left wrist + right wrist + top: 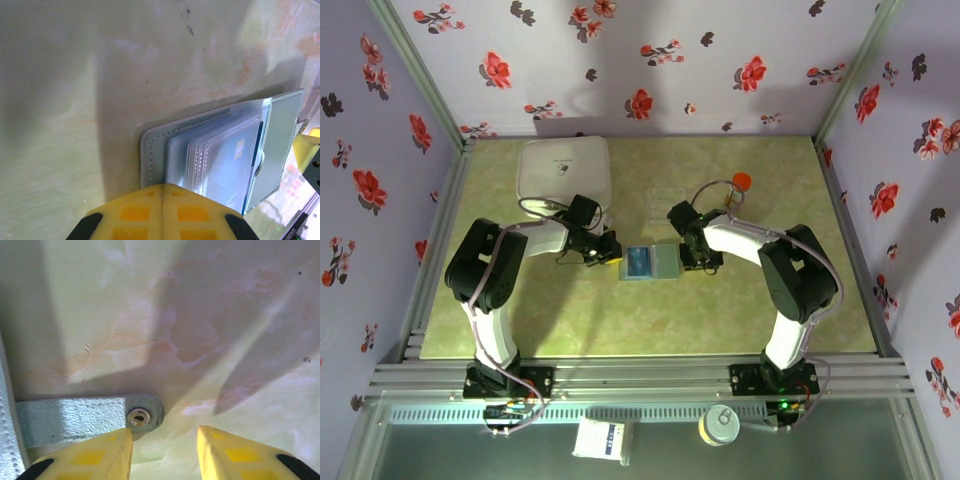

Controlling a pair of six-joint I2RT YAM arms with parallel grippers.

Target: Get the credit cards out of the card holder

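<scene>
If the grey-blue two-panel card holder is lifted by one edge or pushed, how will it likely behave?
The card holder will probably flop open, not stay stiff: its clear plastic sleeves fan loosely from the hinge. It looks thin and light, so a push would likely slide it on the smooth table. Its snap strap probably bends if tugged.

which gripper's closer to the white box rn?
Left. The left gripper is just off the near-right corner of the white box; the right gripper is farther right, past the card holder.

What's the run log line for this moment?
card holder: open, flat | blue card: in holder | left gripper: shut at holder edge | right gripper: open beside snap tab
</scene>
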